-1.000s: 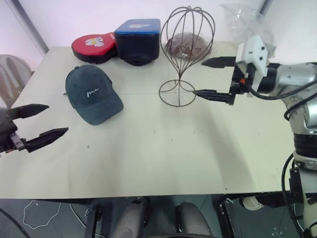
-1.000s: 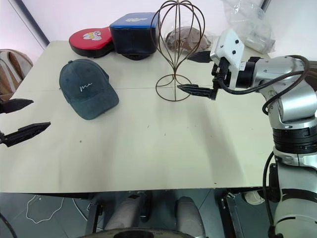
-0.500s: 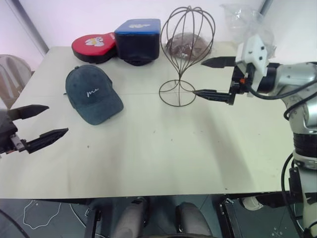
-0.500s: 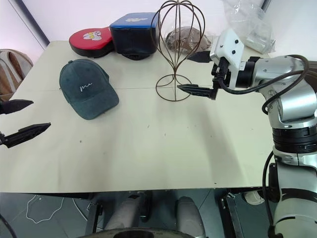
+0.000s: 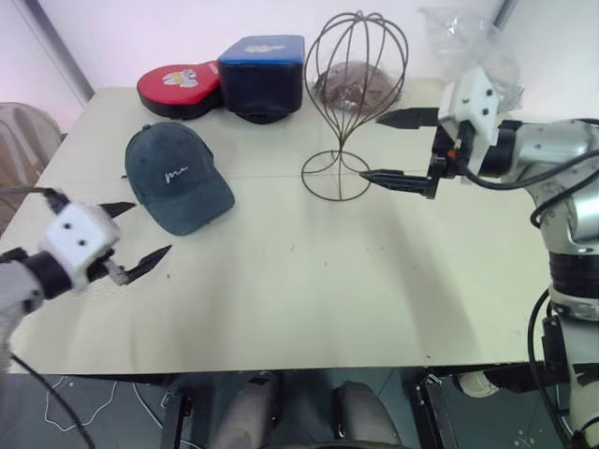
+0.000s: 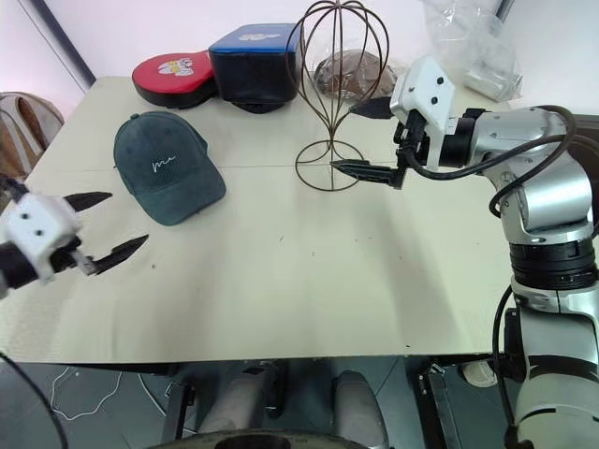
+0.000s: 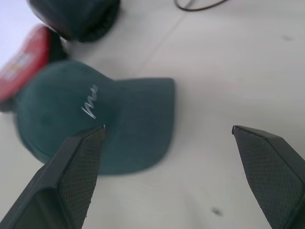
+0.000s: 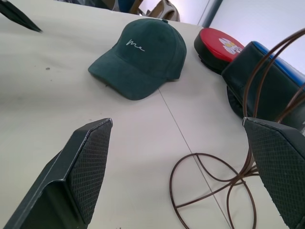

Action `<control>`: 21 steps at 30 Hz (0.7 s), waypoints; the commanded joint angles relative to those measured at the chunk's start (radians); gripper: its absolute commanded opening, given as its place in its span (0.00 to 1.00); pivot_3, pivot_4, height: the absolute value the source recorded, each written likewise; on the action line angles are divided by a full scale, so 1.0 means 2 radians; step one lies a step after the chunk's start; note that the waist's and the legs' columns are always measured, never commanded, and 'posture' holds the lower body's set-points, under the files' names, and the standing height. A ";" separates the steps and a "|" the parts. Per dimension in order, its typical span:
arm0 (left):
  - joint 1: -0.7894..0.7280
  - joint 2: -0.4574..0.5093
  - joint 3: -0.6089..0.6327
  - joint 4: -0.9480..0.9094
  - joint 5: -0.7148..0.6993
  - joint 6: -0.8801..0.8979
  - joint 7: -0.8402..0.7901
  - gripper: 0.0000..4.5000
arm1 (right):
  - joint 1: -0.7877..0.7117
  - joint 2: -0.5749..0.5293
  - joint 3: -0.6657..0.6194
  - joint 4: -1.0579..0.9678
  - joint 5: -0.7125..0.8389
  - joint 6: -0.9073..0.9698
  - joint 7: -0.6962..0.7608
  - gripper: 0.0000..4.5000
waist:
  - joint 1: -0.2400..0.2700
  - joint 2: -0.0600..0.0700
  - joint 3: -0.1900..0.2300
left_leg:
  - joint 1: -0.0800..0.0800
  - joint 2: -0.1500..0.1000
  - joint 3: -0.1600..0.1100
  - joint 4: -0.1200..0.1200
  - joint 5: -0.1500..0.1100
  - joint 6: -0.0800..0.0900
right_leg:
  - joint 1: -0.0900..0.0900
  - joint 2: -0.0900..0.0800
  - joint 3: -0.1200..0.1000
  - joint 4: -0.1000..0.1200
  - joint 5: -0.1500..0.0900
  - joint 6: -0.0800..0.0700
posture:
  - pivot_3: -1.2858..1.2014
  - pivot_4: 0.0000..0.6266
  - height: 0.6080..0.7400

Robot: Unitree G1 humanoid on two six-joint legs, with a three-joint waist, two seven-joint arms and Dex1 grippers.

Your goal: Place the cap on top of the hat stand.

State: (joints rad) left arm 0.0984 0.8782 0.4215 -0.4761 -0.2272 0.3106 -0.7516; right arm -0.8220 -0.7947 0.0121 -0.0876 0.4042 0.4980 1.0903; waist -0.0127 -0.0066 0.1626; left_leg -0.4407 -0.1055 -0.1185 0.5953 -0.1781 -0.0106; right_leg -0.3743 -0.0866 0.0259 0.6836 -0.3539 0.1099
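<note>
The cap [image 5: 173, 178], dark slate-blue with white script, lies on the table's left half with its brim toward me. The hat stand [image 5: 340, 140], a thin wire head cage on a ring base, stands upright near the table's middle back. My left gripper [image 5: 153, 226] hovers open just in front of the cap's brim, pointing at it; in the left wrist view the cap [image 7: 90, 114] sits between and beyond the fingers. To the right of the stand's stem my right gripper [image 5: 370, 147] is held open and empty, close to the wire without touching it.
At the back of the table [image 5: 309, 290] lie a red padded item and a boxy navy item with a blue top [image 5: 262, 70]. Behind the stand sits a brown item [image 5: 351, 84], and a clear plastic bag [image 5: 463, 37] is at the back right.
My left gripper has swung in from the table's left edge toward the cap and rolled, still open. The right gripper has stayed where it was.
</note>
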 commanded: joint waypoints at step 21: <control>0.028 -0.059 -0.177 0.014 0.343 -0.094 0.167 1.00 | -0.012 0.007 0.002 -0.041 0.011 0.027 -0.008 0.99 | 0.001 0.000 0.000 | 0.000 0.000 0.000 0.000 0.000 0.000 | 0.000 0.000 0.000 0.000 0.000 0.000 | 0.52 0.24 1.00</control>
State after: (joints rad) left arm 0.1592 0.7624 0.0764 -0.4472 0.4095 0.1254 -0.4426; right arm -0.8191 -0.7810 0.0290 -0.1350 0.4140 0.5582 1.0770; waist -0.0116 -0.0064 0.1626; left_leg -0.4408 -0.1061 -0.1185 0.5956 -0.1783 -0.0101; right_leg -0.3742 -0.0867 0.0255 0.6838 -0.3538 0.1101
